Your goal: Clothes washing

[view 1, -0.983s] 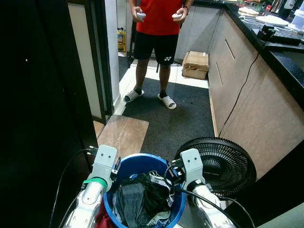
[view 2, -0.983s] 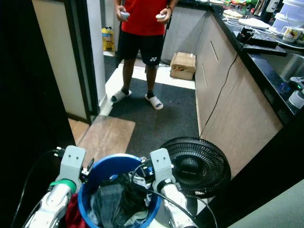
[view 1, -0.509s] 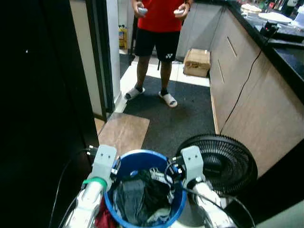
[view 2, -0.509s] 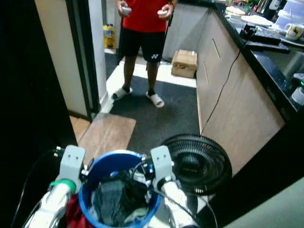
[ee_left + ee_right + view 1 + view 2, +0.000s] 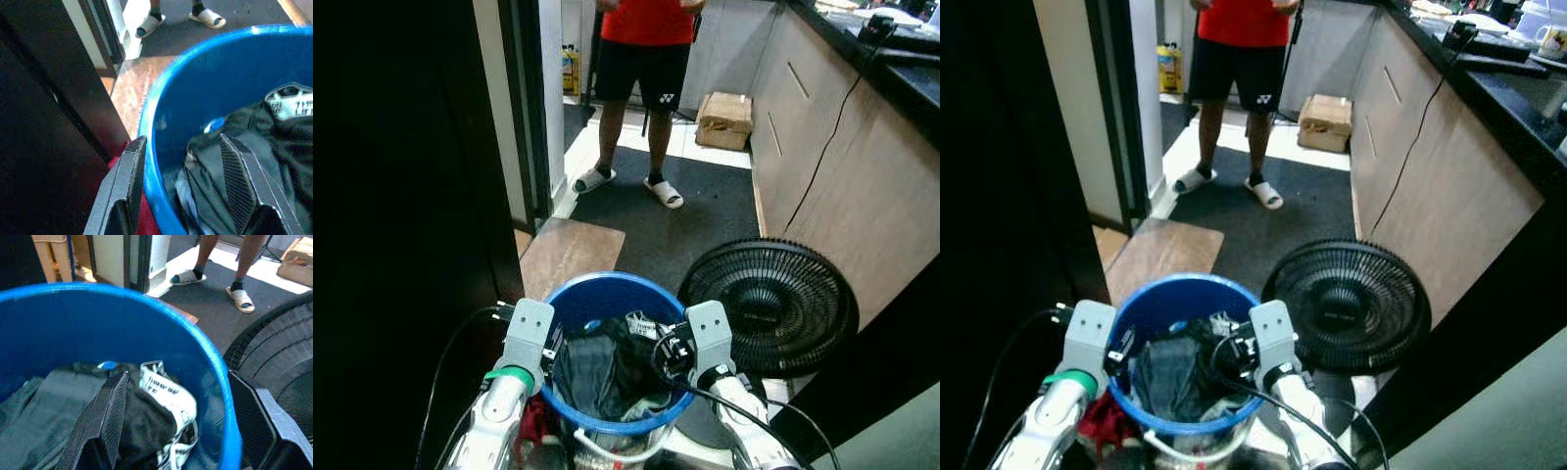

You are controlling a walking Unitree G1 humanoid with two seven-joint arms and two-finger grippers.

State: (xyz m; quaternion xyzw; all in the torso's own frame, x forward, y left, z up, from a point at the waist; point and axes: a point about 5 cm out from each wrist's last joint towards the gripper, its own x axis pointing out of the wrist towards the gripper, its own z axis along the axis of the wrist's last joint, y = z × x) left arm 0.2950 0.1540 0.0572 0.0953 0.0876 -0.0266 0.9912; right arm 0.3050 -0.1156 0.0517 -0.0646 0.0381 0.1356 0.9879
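A blue bucket [image 5: 607,294] holding dark clothes [image 5: 607,367] sits low in front of me, between my two arms. My left gripper [image 5: 548,343] straddles the bucket's left rim [image 5: 151,142]: one finger [image 5: 134,166] is outside the wall, the other is inside over the clothes [image 5: 244,161]. My right gripper [image 5: 671,352] straddles the right rim [image 5: 222,396] the same way, its inner finger [image 5: 115,406] over a black garment with a white printed band [image 5: 166,391]. Both pairs of fingers stand well apart. A red cloth [image 5: 530,426] hangs outside the bucket at its lower left.
A black floor fan [image 5: 769,304] lies just right of the bucket. A person [image 5: 646,59] in a red shirt and black shorts stands ahead on the dark mat. Cabinets [image 5: 842,166] line the right, a dark door [image 5: 401,196] the left. A cardboard box [image 5: 724,117] and a wooden board [image 5: 570,257] lie ahead.
The whole view has shifted: floor, fan and person now appear nearer and higher. More of the bucket's rim shows. Both grippers have moved lower.
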